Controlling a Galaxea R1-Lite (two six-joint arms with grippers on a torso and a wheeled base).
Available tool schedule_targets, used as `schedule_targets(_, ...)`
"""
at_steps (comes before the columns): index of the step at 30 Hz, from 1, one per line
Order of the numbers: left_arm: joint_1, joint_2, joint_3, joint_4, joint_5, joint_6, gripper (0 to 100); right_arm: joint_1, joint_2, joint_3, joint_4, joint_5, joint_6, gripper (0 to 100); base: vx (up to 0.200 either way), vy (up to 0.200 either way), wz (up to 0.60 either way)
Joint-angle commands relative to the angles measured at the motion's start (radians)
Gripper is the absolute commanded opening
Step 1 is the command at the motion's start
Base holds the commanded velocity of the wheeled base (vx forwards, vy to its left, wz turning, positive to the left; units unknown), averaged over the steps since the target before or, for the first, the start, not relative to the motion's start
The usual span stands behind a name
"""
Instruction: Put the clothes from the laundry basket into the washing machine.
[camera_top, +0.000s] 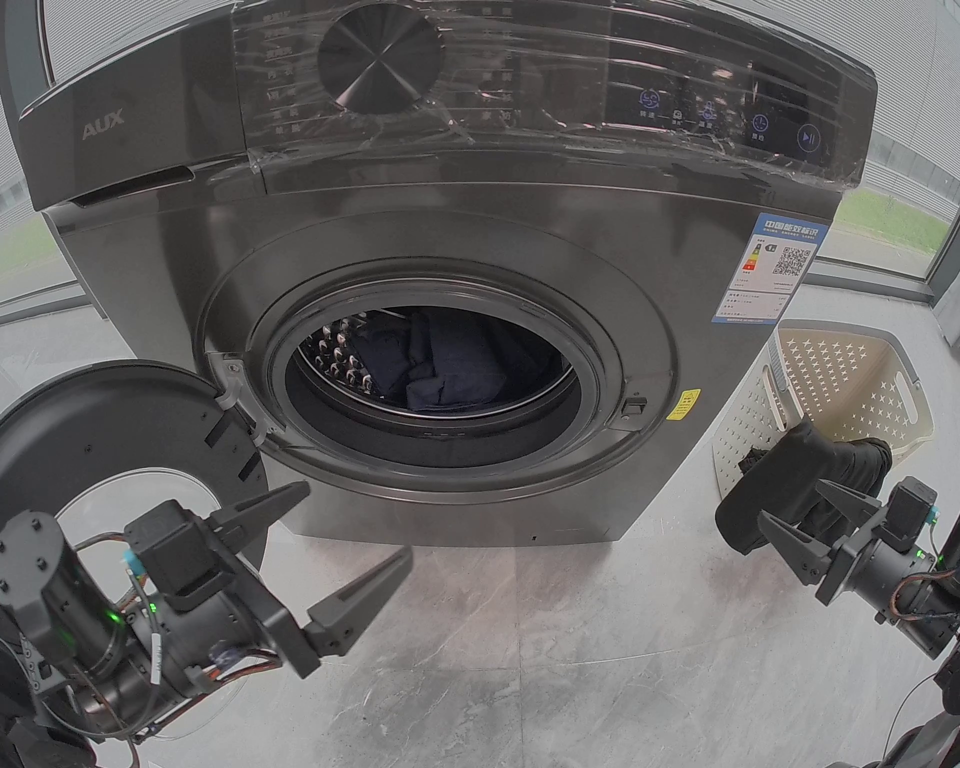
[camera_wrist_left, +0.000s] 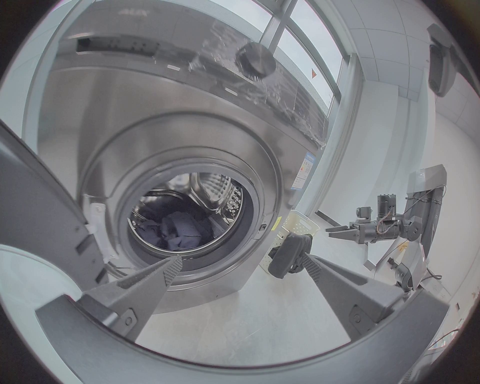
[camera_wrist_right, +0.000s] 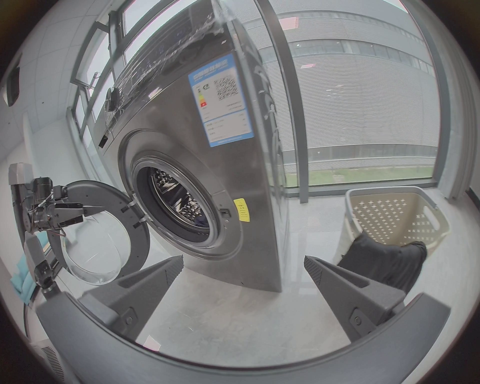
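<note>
The grey washing machine (camera_top: 450, 200) stands with its round door (camera_top: 110, 440) swung open to the left. Dark blue clothes (camera_top: 440, 360) lie inside the drum (camera_wrist_left: 185, 225). A beige laundry basket (camera_top: 850, 380) sits on the floor to the machine's right, with a black garment (camera_top: 800, 480) hanging over its front rim (camera_wrist_right: 385, 260). My left gripper (camera_top: 350, 545) is open and empty, low in front of the door. My right gripper (camera_top: 810, 520) is open, well short of the black garment, holding nothing.
Pale marble floor (camera_top: 560, 640) spreads in front of the machine. Glass walls stand behind the machine and basket (camera_wrist_right: 395, 210). The open door (camera_wrist_right: 100, 230) takes up the space on the left side.
</note>
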Motion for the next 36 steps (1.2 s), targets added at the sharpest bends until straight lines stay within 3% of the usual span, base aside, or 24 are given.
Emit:
schedule_targets(1, 0.066, -0.174, 0.103, 0.004, 0.004, 0.024, 100, -0.079, -0.236, 0.031, 0.147, -0.007, -0.001, 100, 0.0, 0.0, 0.0)
schedule_targets(6, 0.089, -0.283, 0.177, 0.035, 0.014, 0.058, 100, -0.081, -0.41, 0.031, 0.317, -0.082, -0.002, 100, -0.12, 0.0, 0.0)
schedule_targets(9, 0.115, -0.341, 0.177, 0.101, 0.014, 0.061, 100, -0.088, -0.465, 0.031, 0.368, -0.084, 0.001, 100, -0.067, 0.0, 0.0)
schedule_targets(11, 0.157, -0.456, 0.177, 0.217, 0.001, 0.069, 100, -0.105, -0.574, 0.031, 0.466, -0.082, -0.001, 100, -0.2, 0.0, 0.0)
schedule_targets(16, 0.197, -0.596, 0.177, 0.403, 0.003, 0.053, 100, -0.127, -0.752, 0.028, 0.661, -0.082, -0.002, 100, -0.2, 0.0, 0.0)
schedule_targets(17, 0.226, -0.689, 0.177, 0.506, 0.0, 0.041, 100, -0.145, -0.828, 0.02, 0.735, -0.079, -0.004, 100, -0.2, 0.0, 0.0)
schedule_targets(20, 0.281, -0.82, 0.177, 0.639, -0.022, 0.027, 100, -0.179, -0.917, 0.008, 0.822, -0.076, -0.004, 100, 0.0, 0.0, 0.0)
schedule_targets(29, 0.466, -1.22, 0.175, 1.003, -0.23, 0.003, 100, -0.271, -1.131, 0.003, 1.02, -0.02, -0.004, 100, -0.067, 0.0, 0.0)
schedule_targets(33, 0.562, -1.317, 0.175, 1.119, -0.233, -0.009, 100, -0.289, -1.19, 0.025, 1.051, -0.012, -0.002, 100, -0.15, 0.0, 0.0)
schedule_targets(35, 0.591, -1.334, 0.177, 1.193, -0.218, 0.001, 100, -0.294, -1.247, 0.031, 1.113, -0.012, -0.001, 100, 0.0, 0.0, 0.0)
schedule_targets(36, 0.601, -1.329, 0.177, 1.21, -0.201, -0.009, 100, -0.295, -1.292, 0.031, 1.173, -0.012, -0.001, 100, 0.0, 0.0, 0.0)
